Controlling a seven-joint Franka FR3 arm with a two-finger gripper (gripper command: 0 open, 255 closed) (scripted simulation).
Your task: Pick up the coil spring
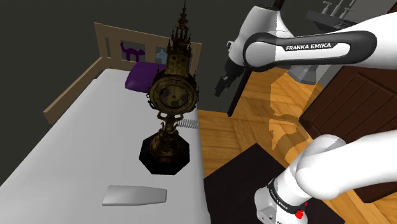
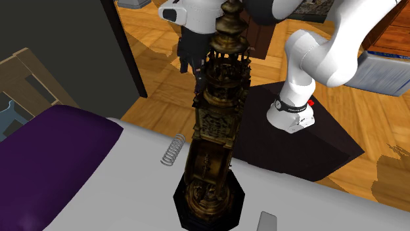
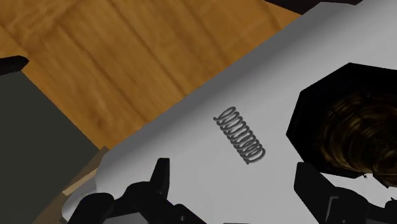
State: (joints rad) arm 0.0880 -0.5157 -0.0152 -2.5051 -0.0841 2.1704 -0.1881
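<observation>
Grey coil spring flat on white surface, long axis crosswise to edge; pincer apart

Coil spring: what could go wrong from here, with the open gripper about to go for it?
1. The tall ornate clock stands close beside the coil spring. On descent, the gripper might clip its black base or tower and tip it.
2. The spring lies near the edge of the white surface, with wooden floor beyond. A nudge from one finger could roll it off.
3. It is slim and lies slanted to the fingers, so it may slip out as they close.
</observation>
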